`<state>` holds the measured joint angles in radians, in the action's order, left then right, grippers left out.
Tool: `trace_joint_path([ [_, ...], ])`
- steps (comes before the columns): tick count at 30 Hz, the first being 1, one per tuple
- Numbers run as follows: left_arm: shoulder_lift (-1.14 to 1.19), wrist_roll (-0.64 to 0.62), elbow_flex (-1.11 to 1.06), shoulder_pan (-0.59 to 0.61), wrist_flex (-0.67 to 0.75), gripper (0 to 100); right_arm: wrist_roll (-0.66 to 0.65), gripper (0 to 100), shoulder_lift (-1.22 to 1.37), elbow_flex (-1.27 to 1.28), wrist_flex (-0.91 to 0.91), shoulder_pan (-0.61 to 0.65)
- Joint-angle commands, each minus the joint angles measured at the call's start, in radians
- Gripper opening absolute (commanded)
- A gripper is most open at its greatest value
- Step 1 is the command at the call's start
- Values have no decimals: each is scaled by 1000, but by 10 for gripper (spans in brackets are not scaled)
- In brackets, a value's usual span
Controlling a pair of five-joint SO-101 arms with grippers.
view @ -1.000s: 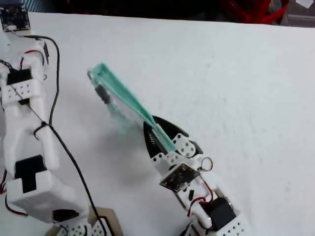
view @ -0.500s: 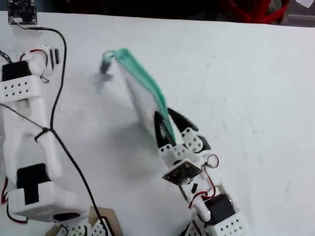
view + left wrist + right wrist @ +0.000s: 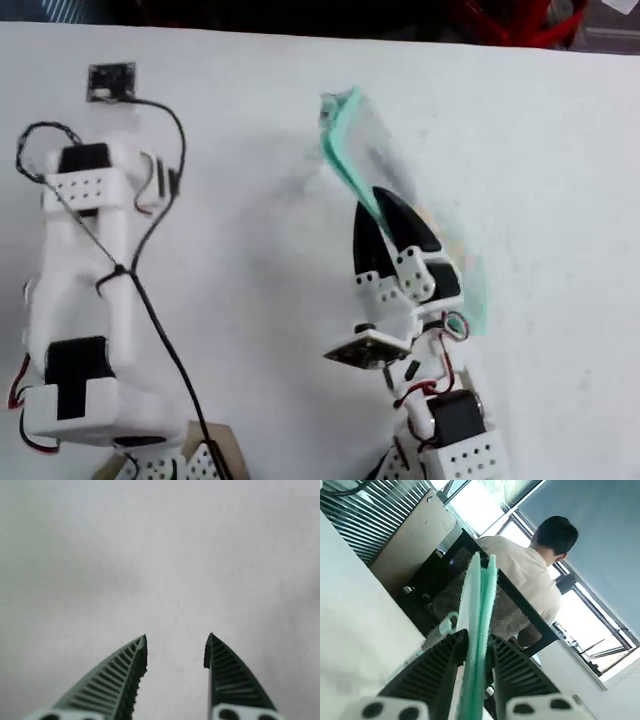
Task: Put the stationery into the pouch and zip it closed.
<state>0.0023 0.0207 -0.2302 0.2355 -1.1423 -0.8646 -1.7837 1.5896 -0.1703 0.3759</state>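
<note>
Item: pouch point(image 3: 345, 150), translucent, green zip edge, held clear of the white table point(image 3: 540, 130), pinched along that edge by the right gripper point(image 3: 370, 200); pale shapes inside may be the stationery. Handling: best lowered flat with a firm pinch, so the left gripper point(image 3: 177, 636), fingers spread over bare table well to the pouch's left, can draw the zip along. Beyond the pouch: bright windows point(image 3: 600, 645), dark room past the table's far edge.

Broad table point(image 3: 250, 200) between left arm point(image 3: 85, 260) and right arm point(image 3: 400, 290), pouch point(image 3: 342, 145) raised at its tip
</note>
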Motion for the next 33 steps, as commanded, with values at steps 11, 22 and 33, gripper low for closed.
trace_joint_path([
  [11,-44,-3,-163,-67,126,195,-5,20,174,106,-36,278],
  [22,-44,49,-172,-48,121,226,270,317,252,-173,-676,344],
  [33,-45,160,-173,-71,12,249,130,315,263,-605,-1279,311],
])
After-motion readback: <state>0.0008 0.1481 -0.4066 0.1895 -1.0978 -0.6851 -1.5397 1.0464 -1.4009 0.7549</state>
